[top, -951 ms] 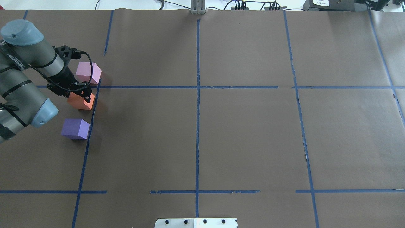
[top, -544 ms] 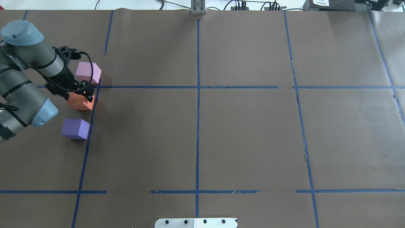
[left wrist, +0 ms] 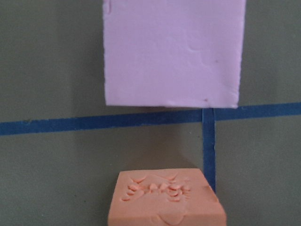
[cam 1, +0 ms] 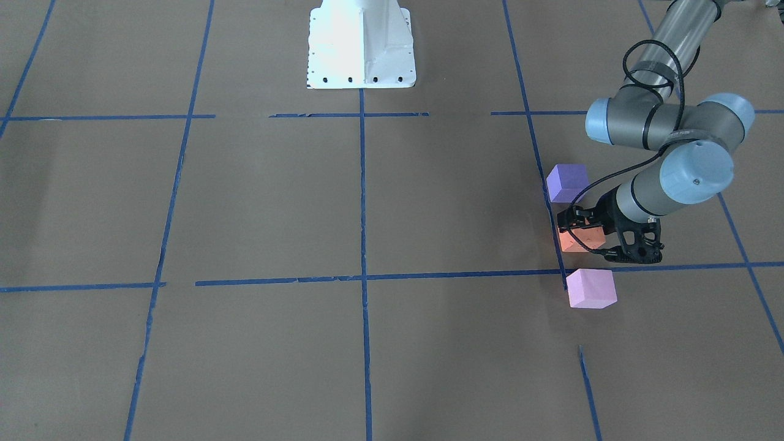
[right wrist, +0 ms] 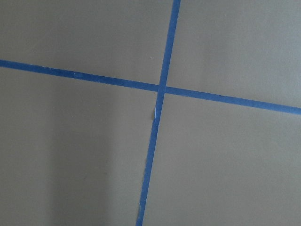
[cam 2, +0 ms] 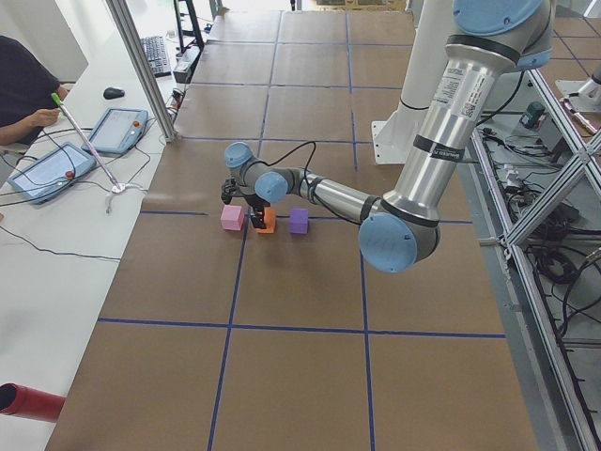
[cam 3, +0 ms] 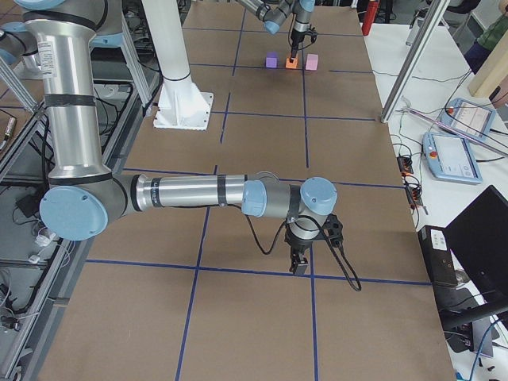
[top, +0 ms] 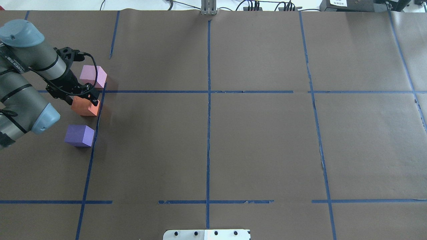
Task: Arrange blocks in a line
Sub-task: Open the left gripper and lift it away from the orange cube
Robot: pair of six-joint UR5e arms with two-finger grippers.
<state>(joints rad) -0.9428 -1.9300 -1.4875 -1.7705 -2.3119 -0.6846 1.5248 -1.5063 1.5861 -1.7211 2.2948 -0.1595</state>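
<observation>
Left pincer [top: 90, 97]: shifted slightly above orange block [top: 84, 107]; open, though how fully cannot be told. Best lifted straight up, sparing neighbouring pink block [top: 91, 74].

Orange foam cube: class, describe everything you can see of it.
The orange foam cube is matte, its top face pitted with small dents in the left wrist view. It rests flat on the brown paper table beside a blue tape line, between the pale pink cube and violet cube, touching neither. The left gripper sits at its top; whether it grips is unclear.
</observation>
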